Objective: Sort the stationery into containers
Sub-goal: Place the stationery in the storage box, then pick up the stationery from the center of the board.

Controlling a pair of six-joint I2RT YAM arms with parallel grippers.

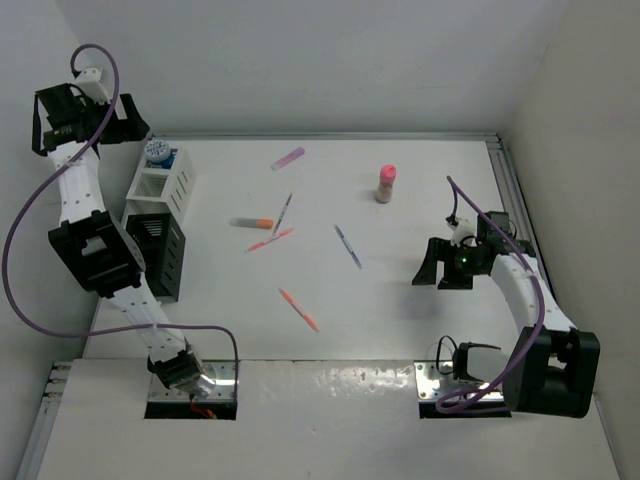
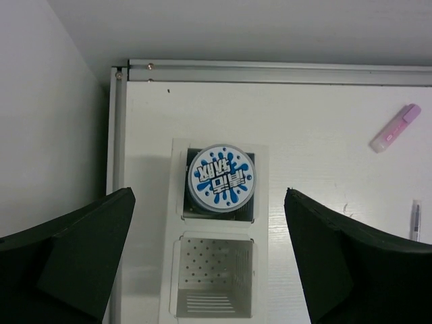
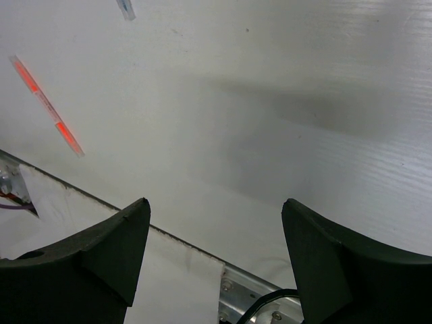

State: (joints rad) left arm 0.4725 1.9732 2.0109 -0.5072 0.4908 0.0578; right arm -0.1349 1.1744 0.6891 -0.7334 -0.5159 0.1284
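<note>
The left end effector [image 2: 209,202] is hovering directly above the white organiser [image 1: 160,186], its jaws standing wide apart and gripping nothing. A blue-capped jar [image 2: 221,179] is sitting in the far compartment of that organiser, clear of both fingers, its printed lid showing above the rim. The compartment nearer the arms is showing only its perforated floor. The black organiser [image 1: 160,252] is touching the near end of the white one.

The rest of the stationery is lying on the counter [image 1: 420,330] to the right of the white organiser. Closest to it are an orange-capped marker [image 1: 252,223], a thin pen [image 1: 283,212] and a short orange pen [image 1: 270,240]. The pink highlighter [image 1: 288,158] is lying further back, a blue-purple pen [image 1: 348,246] is lying beyond those, and a second orange pen [image 1: 299,309] is lying towards the arms. The pink-capped bottle [image 1: 386,184] is standing upright, well apart from the organiser.

The right end effector [image 3: 214,209] is hanging over bare counter, far to the right of the organiser, jaws spread and holding nothing.

The pens are probably light, stiff and inclined to roll, so pinching across the barrel near mid-length looks safest. The bottle is likely rigid but easy to topple, so taking it around the body below the cap seems wisest.
</note>
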